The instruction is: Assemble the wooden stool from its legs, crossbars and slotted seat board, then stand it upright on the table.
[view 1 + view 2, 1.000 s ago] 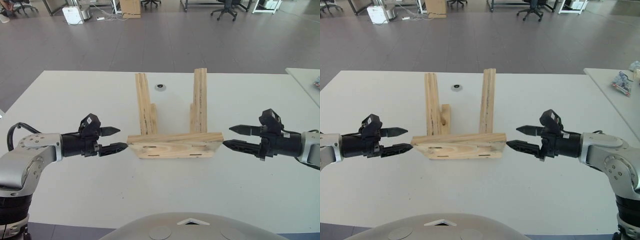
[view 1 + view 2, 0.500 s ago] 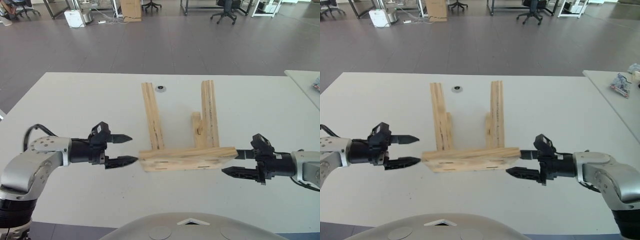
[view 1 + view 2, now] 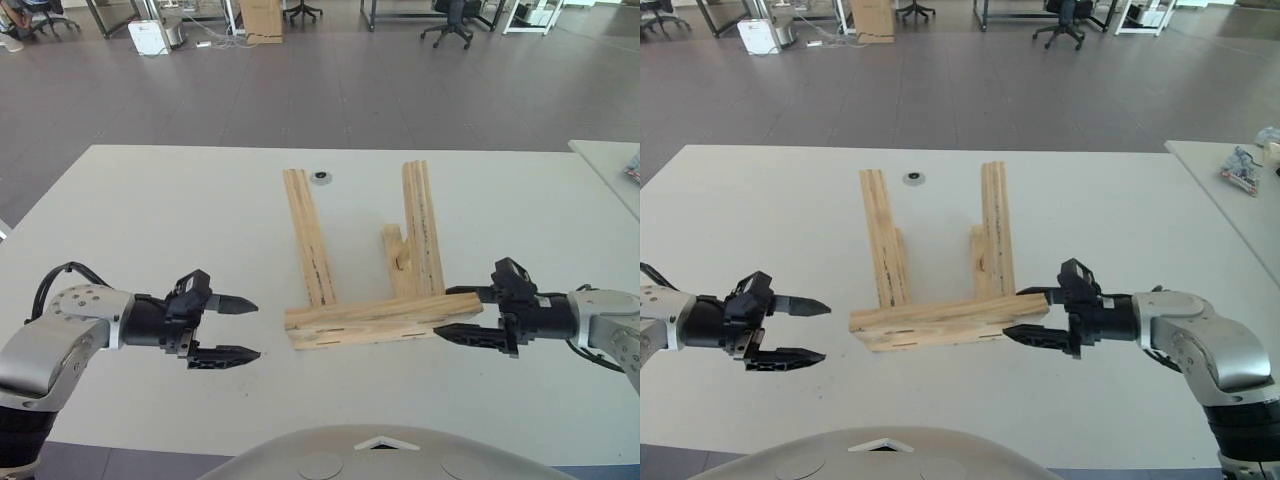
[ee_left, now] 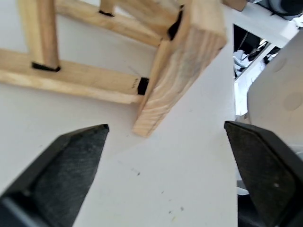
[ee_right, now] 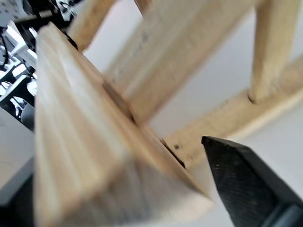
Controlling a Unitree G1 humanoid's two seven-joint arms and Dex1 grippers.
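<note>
Nearest us, the left gripper (image 3: 258, 330) hangs spread just off the left end of the seat board (image 3: 380, 320), not touching it. The right gripper (image 3: 455, 312) sits spread astride the board's right end, one finger above and one below. The stool lies on its side on the desk (image 3: 150, 220), the board on edge and the legs (image 3: 311, 240) running away beyond it, a crossbar (image 3: 398, 262) between them. We judge it stiff, solid and fairly weighty, with slotted joints that could work loose, so it is best pinched across the board's thickness at both ends.
</note>
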